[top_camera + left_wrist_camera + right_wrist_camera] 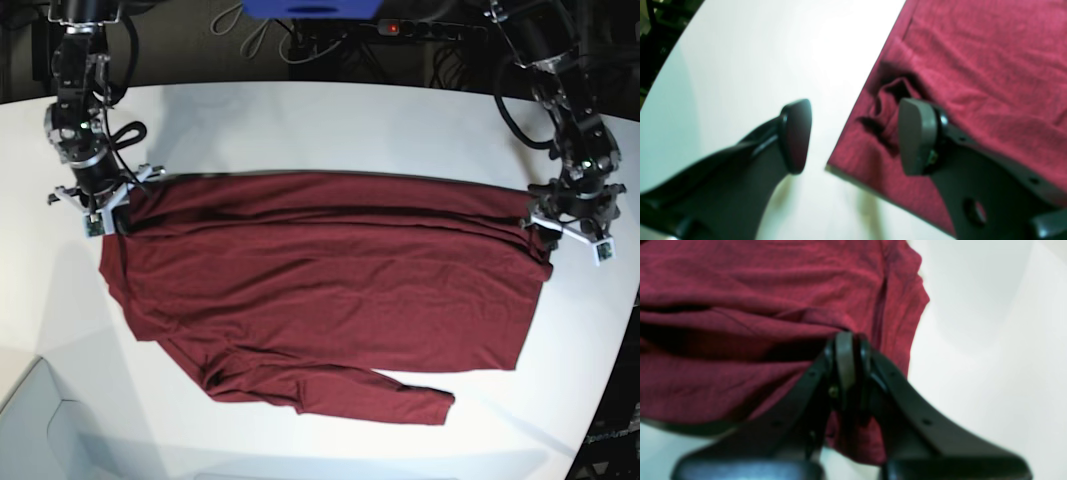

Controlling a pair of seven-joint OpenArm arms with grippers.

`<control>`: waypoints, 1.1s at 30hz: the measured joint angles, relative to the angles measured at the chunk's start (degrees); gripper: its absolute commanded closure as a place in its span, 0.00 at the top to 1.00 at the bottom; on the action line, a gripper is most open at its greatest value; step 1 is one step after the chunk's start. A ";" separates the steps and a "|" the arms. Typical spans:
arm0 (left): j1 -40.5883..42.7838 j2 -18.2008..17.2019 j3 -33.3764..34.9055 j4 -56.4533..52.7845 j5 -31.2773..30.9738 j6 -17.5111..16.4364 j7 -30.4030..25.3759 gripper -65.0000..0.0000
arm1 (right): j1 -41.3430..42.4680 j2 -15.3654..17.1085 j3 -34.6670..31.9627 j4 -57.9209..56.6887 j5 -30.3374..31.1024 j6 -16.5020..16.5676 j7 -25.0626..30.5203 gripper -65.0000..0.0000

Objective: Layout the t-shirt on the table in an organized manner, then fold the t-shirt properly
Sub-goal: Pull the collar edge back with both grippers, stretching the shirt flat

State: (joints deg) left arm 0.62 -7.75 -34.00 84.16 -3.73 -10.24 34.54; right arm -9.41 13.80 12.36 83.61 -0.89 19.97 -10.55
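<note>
Base view: right gripper (847,350) pinches t-shirt (330,270) corner; left gripper (853,136) wide at hem, should clamp before spreading

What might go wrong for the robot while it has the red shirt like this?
The left tool is open with only one finger on the t-shirt, while the right tool is clamped on the opposite corner. A one-sided pull could skew the shirt. The bunched sleeve near the front may stay crumpled, spoiling the fold.
</note>
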 measured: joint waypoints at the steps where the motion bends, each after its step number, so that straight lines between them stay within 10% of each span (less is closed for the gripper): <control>1: 0.02 -0.04 -0.02 0.00 0.02 0.00 -0.02 0.61 | 0.15 0.00 0.00 -0.26 0.02 0.00 0.13 0.00; 5: -0.11 -0.85 0.00 0.00 -0.42 -0.02 -0.07 0.62 | 0.28 0.00 -0.04 -2.12 -0.02 -0.02 -0.02 0.03; 15: -0.07 -0.20 0.02 -0.61 -0.44 0.00 -0.13 0.92 | -1.70 -0.09 1.01 -1.90 -0.20 -0.04 0.52 0.54; 33: -5.31 -0.98 0.35 -16.39 -0.83 0.09 -4.07 0.91 | -9.70 -0.33 3.98 7.91 -0.22 -0.09 0.13 0.58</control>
State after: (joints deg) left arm -4.69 -8.73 -33.65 67.77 -4.56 -10.15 30.48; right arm -19.11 13.47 16.34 91.53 -1.10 19.88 -10.41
